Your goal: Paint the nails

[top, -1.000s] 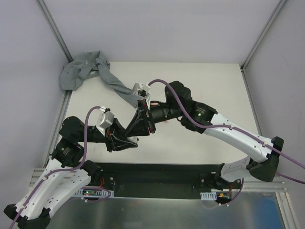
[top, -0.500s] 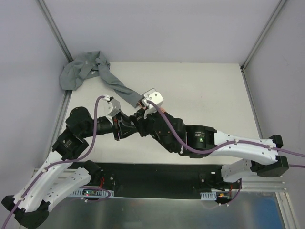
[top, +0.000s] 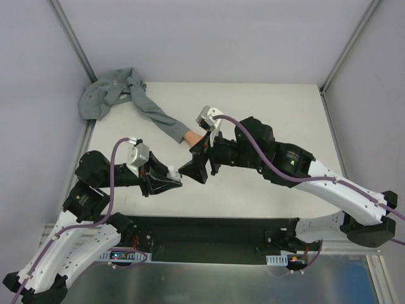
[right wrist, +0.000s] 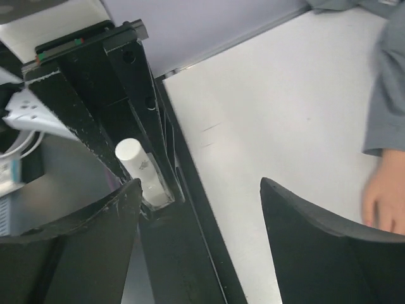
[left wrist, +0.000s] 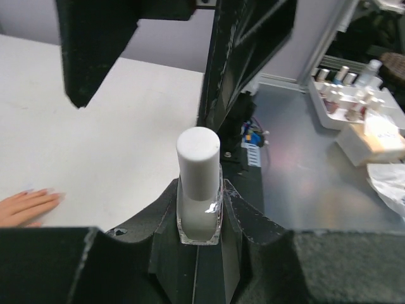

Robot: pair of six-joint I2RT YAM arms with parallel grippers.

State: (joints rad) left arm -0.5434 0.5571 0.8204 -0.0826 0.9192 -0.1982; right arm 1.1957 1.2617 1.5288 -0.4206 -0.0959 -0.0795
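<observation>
The nails [left wrist: 54, 196] are on the mannequin hand [top: 192, 137], centre frame at the grey sleeve [top: 152, 114] end, flat on the desk [top: 272, 114]. Left claw [top: 166, 182] clamps the white bottle [left wrist: 198, 190]. Right claw [top: 199, 166] is wide, just beside it. Centre your right claw on the cap [left wrist: 197, 152] only, then squeeze and twist.

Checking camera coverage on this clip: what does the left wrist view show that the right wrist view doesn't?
Only the left wrist view shows a cluster of small bottles at its far right. Only the right wrist view shows the grey sleeve that the mannequin hand comes out of. Both show the white bottle clamped in the left gripper, the mannequin hand, and the right gripper open close to the bottle.
</observation>
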